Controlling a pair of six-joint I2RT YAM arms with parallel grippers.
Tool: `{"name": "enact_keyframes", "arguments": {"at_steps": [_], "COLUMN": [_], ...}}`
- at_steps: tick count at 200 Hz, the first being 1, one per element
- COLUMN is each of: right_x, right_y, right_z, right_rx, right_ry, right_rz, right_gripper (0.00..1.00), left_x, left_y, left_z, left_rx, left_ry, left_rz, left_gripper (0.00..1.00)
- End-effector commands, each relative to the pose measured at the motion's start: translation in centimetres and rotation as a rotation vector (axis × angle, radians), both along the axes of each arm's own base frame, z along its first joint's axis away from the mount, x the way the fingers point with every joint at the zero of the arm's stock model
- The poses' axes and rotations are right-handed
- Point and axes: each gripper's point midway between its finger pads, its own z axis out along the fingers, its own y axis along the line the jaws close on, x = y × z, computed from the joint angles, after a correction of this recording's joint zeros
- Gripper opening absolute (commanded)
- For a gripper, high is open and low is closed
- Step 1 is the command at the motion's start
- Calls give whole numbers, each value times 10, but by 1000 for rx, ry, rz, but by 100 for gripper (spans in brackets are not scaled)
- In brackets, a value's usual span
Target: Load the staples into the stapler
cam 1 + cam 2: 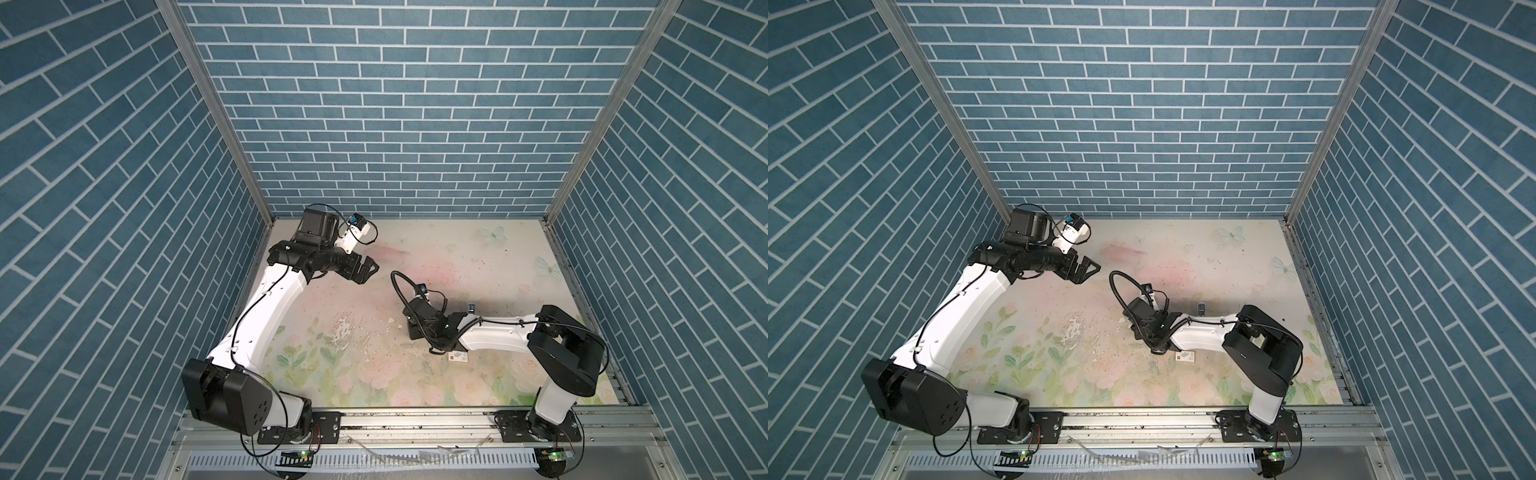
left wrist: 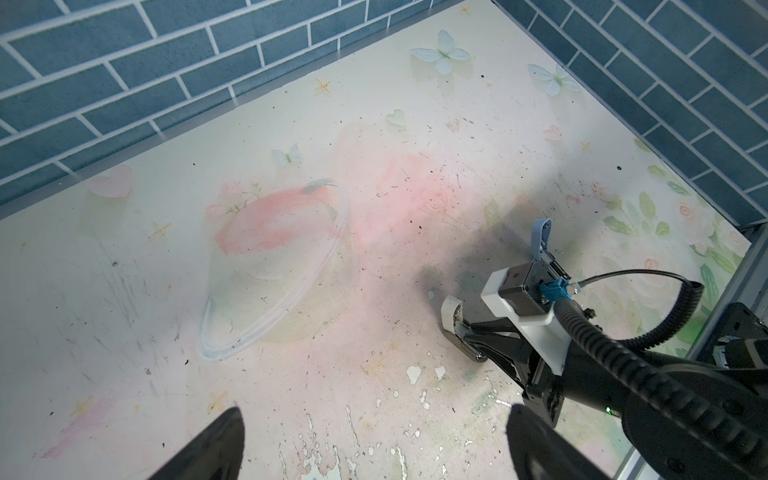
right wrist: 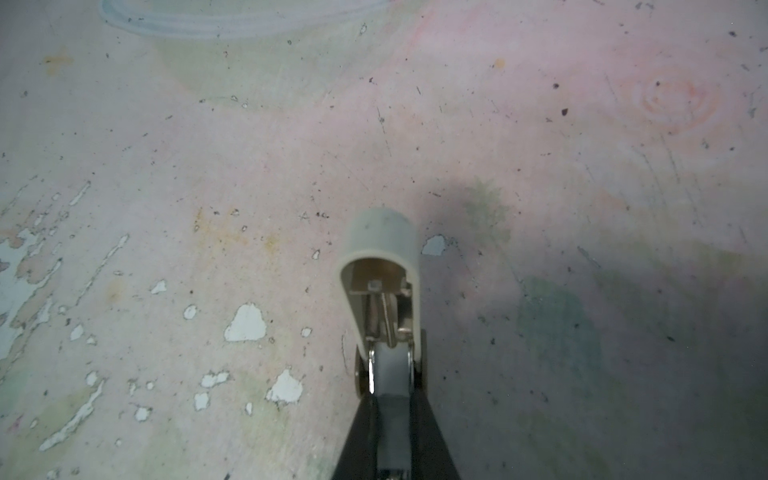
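My right fingers (image 3: 363,432) pinch the stapler (image 3: 382,266) at lower centre; my left fingers (image 2: 216,449) hang spread, empty. The staples, I judge, sit in the box (image 1: 457,357) right of centre on the surface (image 1: 436,249). Pushing them in could twist the stapler from this narrow pinch.

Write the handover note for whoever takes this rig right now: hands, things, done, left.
Left hand: open, empty, raised over the back left of the table.
Right hand: shut on the cream stapler, low at mid-table.
Blue stapler: on the table just behind the right forearm; its top appears swung up.
Staple box: on the table in front of that forearm; the staples themselves are too small to make out.
Done: cream stapler gripped.
Left: no strip is in either hand; pick one, load it, close the stapler.
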Motion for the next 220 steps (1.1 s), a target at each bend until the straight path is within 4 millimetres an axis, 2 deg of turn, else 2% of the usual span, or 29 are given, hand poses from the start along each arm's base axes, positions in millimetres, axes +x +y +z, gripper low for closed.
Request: {"name": "enact_keyframes", "arguments": {"at_steps": [1,40,118,220], "right_x": [0,0,4,2], "right_y": [-6,-5,-1,1], "right_z": [-5,-4,17,9], "right_rx": [-12,-6,24,34], "right_ry": [4,3,-30,-14], "right_rz": [-21,-20,-14,-10], "right_gripper": [12,12,12,12], "left_x": [-2,-1,-1,-1], "left_y": [1,1,1,1], "left_z": [-3,-3,-4,-4], "left_rx": [-14,-14,-15,-16], "left_ry": [13,12,15,14], "left_rz": [5,5,5,7], "left_gripper": [100,100,100,100]}}
